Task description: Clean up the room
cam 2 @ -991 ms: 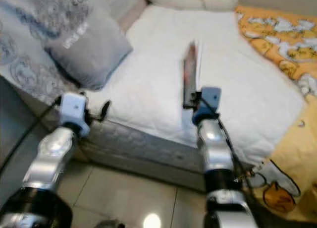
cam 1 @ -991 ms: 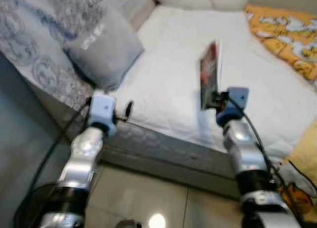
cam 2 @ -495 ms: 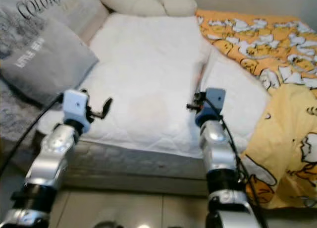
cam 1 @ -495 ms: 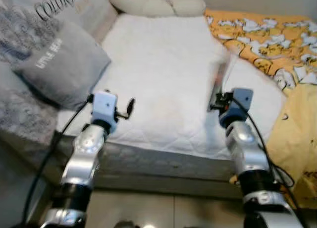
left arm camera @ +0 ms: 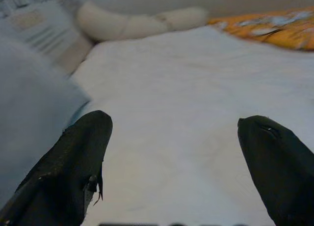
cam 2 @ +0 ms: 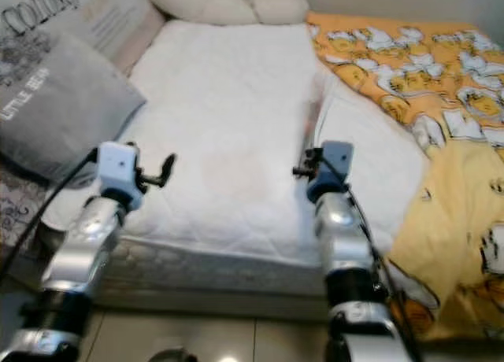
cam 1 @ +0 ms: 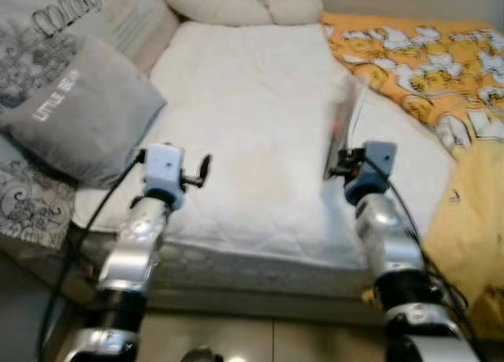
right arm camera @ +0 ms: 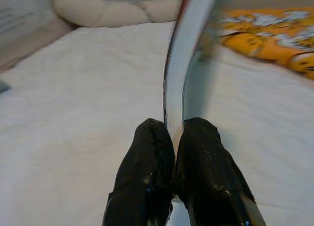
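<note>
The right gripper [right arm camera: 172, 152] pinches a thin book [right arm camera: 184, 64] by its lower edge, both black fingers [right arm camera: 147, 182] pressed against its sides. The book stands upright on edge over the near right part of the bed [cam 1: 252, 102]; from the head cameras it is blurred, so its cover cannot be read, though a little red shows. In the right wrist view only its pale page edge and a thin dark red line along the cover are visible, and its top is cut off by the frame.

The left gripper [left arm camera: 171, 152] hovers over the near left edge of the bed with its fingers spread wide and nothing between them.

The bed carries a white quilted cover with a faint stitched pattern. A soft grey pillow [cam 1: 83, 110] with white lettering lies at the left edge, partly overlapping a patterned grey cushion [cam 1: 47, 24] that is cut off by the frame. A long cream bolster [cam 1: 236, 4] lies along the far edge. An orange blanket [cam 2: 425, 71] with a white and yellow cartoon print covers the right side and drapes over the near right corner.
</note>
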Robot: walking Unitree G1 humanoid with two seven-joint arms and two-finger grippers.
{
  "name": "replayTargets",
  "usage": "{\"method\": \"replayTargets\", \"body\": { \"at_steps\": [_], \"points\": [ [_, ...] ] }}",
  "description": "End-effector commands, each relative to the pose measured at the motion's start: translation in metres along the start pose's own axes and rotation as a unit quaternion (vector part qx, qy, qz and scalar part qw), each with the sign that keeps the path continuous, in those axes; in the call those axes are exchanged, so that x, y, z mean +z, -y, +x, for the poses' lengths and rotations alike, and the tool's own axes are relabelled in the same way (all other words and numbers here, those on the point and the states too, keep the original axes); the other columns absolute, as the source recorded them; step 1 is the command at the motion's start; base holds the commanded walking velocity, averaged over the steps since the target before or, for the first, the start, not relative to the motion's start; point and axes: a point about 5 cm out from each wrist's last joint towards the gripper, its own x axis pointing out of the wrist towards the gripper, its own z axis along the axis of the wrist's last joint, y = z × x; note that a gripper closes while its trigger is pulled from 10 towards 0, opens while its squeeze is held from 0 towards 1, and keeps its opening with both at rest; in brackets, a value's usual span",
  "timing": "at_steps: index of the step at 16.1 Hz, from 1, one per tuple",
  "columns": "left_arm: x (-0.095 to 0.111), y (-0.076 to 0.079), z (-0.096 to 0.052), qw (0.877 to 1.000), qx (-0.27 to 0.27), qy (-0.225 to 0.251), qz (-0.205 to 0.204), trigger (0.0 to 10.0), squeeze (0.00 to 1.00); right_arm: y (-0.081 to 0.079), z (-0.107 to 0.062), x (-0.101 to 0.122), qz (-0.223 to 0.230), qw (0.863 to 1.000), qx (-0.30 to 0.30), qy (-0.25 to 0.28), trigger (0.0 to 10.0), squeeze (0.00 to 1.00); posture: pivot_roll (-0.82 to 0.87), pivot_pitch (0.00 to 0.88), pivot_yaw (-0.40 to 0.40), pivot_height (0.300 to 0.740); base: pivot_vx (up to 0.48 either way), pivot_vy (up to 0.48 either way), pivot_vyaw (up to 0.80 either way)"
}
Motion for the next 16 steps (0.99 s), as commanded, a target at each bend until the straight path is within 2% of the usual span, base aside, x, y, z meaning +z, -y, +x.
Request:
{"method": "replayTargets", "body": {
  "at_steps": [1, 16],
  "points": [
    [0.0039, 0.0021, 0.0031, 1.000, -0.001, 0.005, 0.000, 10.0, 0.27, -0.0020, 0.0017, 0.0102, -0.005, 1.000, 0.008, 0.021, 10.0, 0.00, -0.01, 0.000, 0.001, 0.740, 0.334, 0.000, 0.00],
    [0.0034, 0.0060, 0.0041, 1.000, -0.006, 0.006, 0.003, 10.0, 0.27, -0.0062, -0.0027, 0.0047, -0.004, 1.000, 0.008, 0.012, 10.0, 0.00, -0.01, 0.000, -0.005, 0.740, 0.330, 0.000, 0.00]
  ]
}}
